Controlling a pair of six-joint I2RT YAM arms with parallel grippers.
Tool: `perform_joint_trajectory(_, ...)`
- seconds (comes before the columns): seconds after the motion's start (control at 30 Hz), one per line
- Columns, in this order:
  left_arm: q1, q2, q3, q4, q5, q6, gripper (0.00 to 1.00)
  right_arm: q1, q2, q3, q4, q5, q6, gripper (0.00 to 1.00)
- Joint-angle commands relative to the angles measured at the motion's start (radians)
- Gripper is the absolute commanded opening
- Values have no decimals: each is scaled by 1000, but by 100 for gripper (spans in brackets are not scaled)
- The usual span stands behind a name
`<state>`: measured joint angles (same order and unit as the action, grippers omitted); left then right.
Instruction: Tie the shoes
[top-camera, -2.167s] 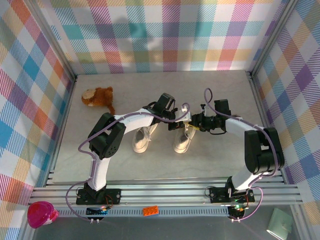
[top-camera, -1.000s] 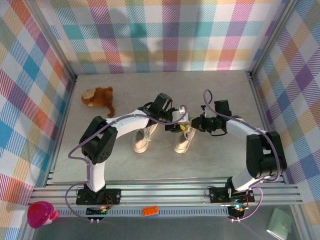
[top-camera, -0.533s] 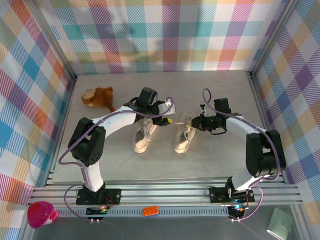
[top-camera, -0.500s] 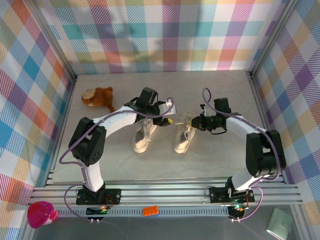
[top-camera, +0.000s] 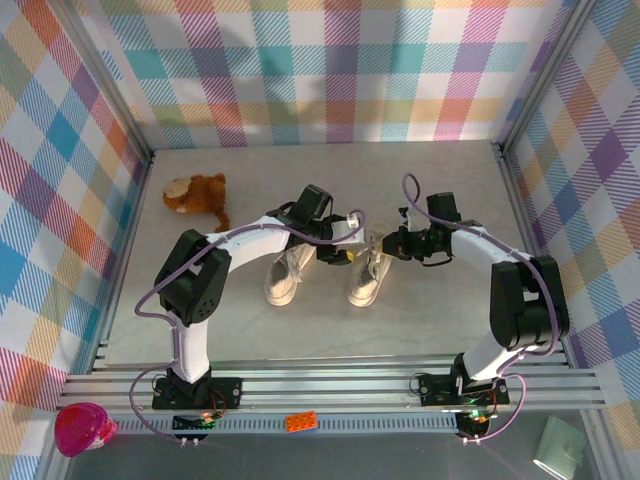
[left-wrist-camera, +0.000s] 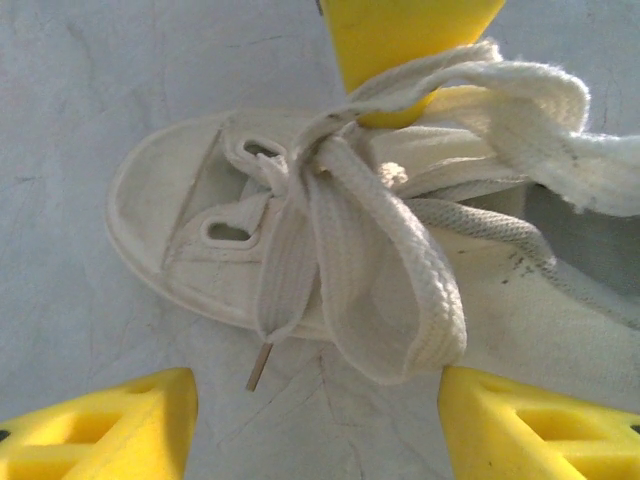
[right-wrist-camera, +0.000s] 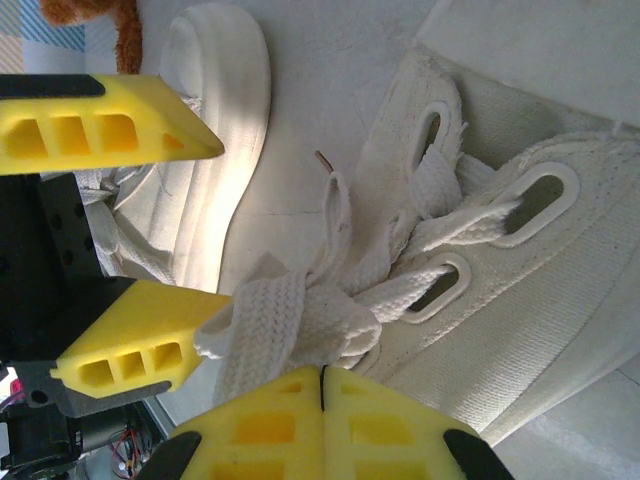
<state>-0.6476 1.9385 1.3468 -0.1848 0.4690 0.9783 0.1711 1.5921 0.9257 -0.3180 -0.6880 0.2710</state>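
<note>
Tying stage: the bow on the right shoe (top-camera: 366, 277) is being worked on, by my reading. A loose tangle of lace (left-wrist-camera: 330, 170) is sitting over the eyelets, and nothing is looking snug yet.
Right tool (right-wrist-camera: 322, 378): it is clenched and pinching a flat strand of that lace at its very tips, drawing it up and away from the tongue.
Why it is holding so: it is probably anchoring one end, so the strand is standing clear of the canvas and the other arm is getting something taut to work against.
Left tool (left-wrist-camera: 318, 385): it is released, with its fingers standing wide apart and gripping nothing.
Why it is hanging there: it is facing the shoe's laced side, and to my eye it is lining up for a fresh grab.
Loop (left-wrist-camera: 395, 300): a fat fold of lace is drooping off the side of the shoe toward the left tool. Its lower curve is lying just short of the gap between those fingers and is touching neither.
Where the shoe is lying: it is resting on its sole in the middle of the desk (top-camera: 440, 190), directly between the two tools, with the right tool at its lacing and the left tool just beside it.
Left shoe (top-camera: 284, 277): it is lying parallel and near, but apart from its mate, with neither tool on it.
Plush toy (top-camera: 195, 193): it is sitting well apart, toward the far left.
Risk: the pinch is looking shallow, so a hard tug is likely to slip it.
</note>
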Motion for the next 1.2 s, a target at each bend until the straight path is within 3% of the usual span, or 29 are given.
perform_joint_trajectory(0.0,-10,29,30,-15,9,25,65,-1,12,26,-32,-4,-29,0)
perform_joint_trajectory(0.43,-23,5,-8,-24,-1,53,67,-1,28,43,-50,7,-31,0)
perform_joint_trajectory(0.63,-24,32,25,-21,-6,36,61,-1,26,49,-59,11,-37,0)
perform_joint_trajectory(0.73,-26,42,46,-33,6,24,53,-2,26,50,-62,12,-39,0)
perform_joint_trajectory(0.93,-32,11,32,-57,10,3,20,-1,33,61,-69,16,-46,0)
perform_joint_trajectory(1.17,-45,-86,-17,-154,-29,-46,0,-1,60,106,-108,36,-78,0)
